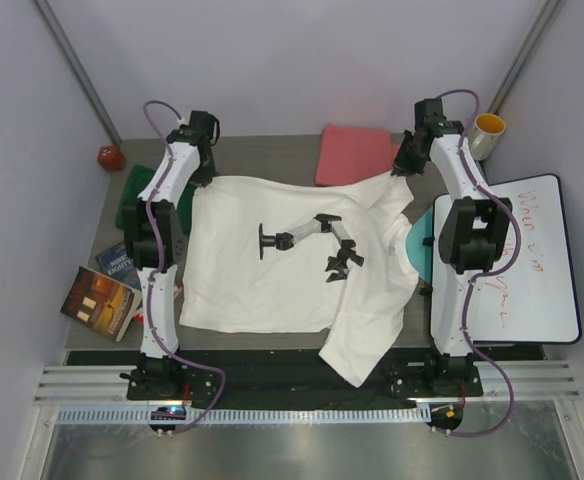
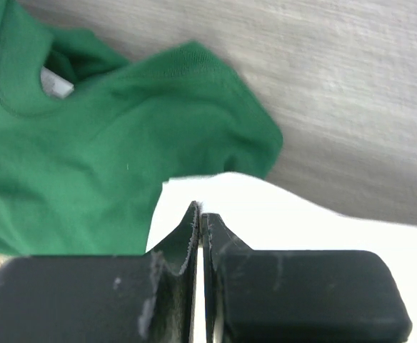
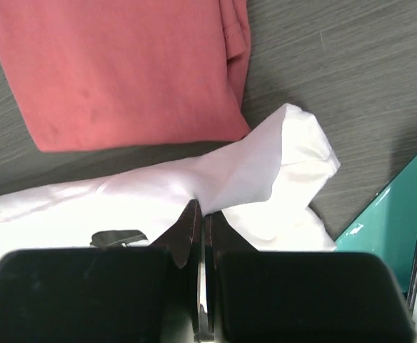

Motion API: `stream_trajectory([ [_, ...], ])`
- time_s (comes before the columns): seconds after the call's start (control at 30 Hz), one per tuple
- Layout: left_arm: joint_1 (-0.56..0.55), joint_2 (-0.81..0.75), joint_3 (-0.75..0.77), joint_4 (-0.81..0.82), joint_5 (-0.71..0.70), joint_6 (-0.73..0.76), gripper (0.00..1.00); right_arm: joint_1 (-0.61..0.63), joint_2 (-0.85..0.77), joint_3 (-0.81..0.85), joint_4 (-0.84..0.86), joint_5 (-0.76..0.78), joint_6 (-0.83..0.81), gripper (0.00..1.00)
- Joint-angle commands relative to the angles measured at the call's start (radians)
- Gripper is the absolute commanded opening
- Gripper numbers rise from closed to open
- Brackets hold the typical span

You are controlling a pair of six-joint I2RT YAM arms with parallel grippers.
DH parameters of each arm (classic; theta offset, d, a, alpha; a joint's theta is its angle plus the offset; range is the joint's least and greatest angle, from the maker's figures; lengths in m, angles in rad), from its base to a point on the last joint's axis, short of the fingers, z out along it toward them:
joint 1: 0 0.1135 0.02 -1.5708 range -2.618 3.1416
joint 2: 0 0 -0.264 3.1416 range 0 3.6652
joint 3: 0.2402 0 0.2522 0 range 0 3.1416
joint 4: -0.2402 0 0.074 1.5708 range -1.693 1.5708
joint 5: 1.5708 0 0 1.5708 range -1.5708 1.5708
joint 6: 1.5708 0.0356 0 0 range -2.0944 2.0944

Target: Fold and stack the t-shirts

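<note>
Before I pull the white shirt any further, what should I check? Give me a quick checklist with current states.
1. Right tool shut on the white t-shirt at its far corner: ok.
2. Left tool shut, with cloth actually pinched: cannot tell.
3. White t-shirt flat on the table: not ok, one flap trails over the near edge.
4. Pink t-shirt folded: ok.
5. Green t-shirt folded: ok.

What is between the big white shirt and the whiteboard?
A teal sheet lies between the white t-shirt and the whiteboard; the top view shows it.
</note>
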Motion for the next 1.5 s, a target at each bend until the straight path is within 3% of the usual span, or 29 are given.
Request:
stream_trajectory([
  [0.0,-0.012,-0.128,-0.051,-0.004,0.047,-0.003,0.0,-0.003,-0.153,-0.061,0.003,-0.022,-0.004,0.01],
  [0.23,-0.017,-0.315,-0.303,0.058,0.067,0.017,0.0,-0.001,-0.334,-0.277,0.012,-0.015,-0.012,0.01],
  [0.57,-0.023,-0.35,-0.386,-0.051,0.052,0.006,0.0,0.026,-0.452,-0.523,-0.012,-0.046,0.001,0.01],
  [1.23,-0.035,-0.294,-0.407,-0.254,0.009,0.002,0.0,0.051,-0.463,-0.563,-0.063,-0.069,-0.013,0.01],
  [1.47,-0.035,-0.162,-0.328,-0.346,-0.059,-0.032,0.0,0.051,-0.441,-0.561,-0.063,-0.091,-0.007,0.01],
])
